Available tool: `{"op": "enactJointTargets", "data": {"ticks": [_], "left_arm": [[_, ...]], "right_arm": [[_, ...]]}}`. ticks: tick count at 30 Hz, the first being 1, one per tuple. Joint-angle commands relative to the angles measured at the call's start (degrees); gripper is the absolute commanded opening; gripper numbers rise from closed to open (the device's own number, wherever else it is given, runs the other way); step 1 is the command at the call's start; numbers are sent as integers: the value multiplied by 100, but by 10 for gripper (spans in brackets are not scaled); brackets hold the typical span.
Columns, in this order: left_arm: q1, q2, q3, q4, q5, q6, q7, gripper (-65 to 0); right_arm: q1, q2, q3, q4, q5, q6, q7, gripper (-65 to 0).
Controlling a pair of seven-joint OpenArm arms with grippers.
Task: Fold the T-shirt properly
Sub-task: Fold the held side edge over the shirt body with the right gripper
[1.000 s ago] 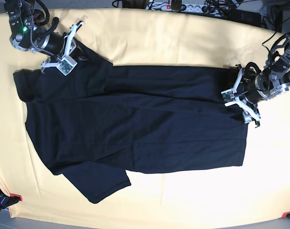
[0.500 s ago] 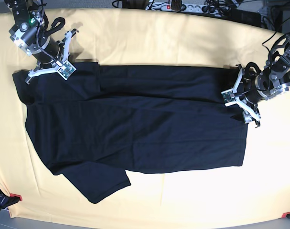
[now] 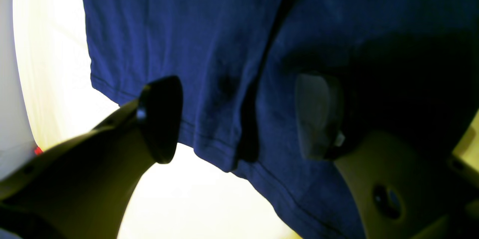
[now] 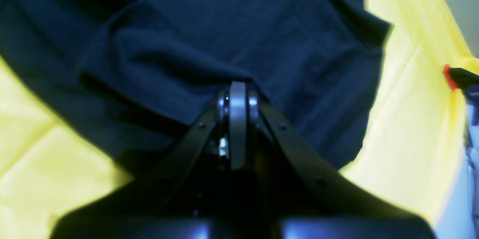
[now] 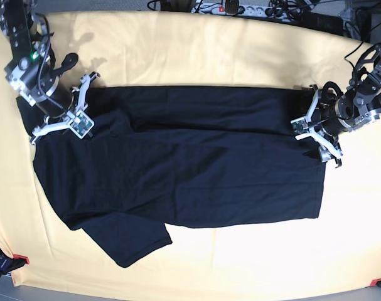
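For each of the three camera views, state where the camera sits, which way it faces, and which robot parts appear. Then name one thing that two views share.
Base: overhead, facing down on the T-shirt and yellow table cover; both arms show.
Left wrist: on the arm, facing the shirt hem; open left gripper straddles it.
Right wrist: on the arm, facing bunched cloth; right gripper shut on it.
Shared: all views show the T-shirt.

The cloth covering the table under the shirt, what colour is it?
Plain yellow table cloth, no pattern; clearest in the base view.

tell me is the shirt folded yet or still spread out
Mostly spread: the T-shirt lies flat on the yellow cloth, only its top edge turned over, one sleeve out.
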Motion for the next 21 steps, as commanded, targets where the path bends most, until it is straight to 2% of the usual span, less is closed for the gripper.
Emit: {"op": "enactJointTargets", "data": {"ticks": [1, 5, 12, 18, 21], "left_arm": [[-81, -122, -74, 48, 26, 63, -87, -184], [-81, -122, -74, 48, 26, 63, -87, -184], [-81, -120, -74, 48, 26, 63, -87, -184], [-83, -120, -74, 48, 28, 63, -90, -184], [-83, -120, -74, 48, 31, 66, -85, -184]], "right_arm": [[201, 81, 42, -79, 105, 39, 181, -650], [778, 83, 39, -719, 570, 448, 271, -650], [1648, 79, 2, -1633, 1196, 815, 271, -650], [2146, 63, -295, -2111, 1167, 730, 468, -650], [2350, 61, -549, -2334, 933, 710, 721, -650]]}}
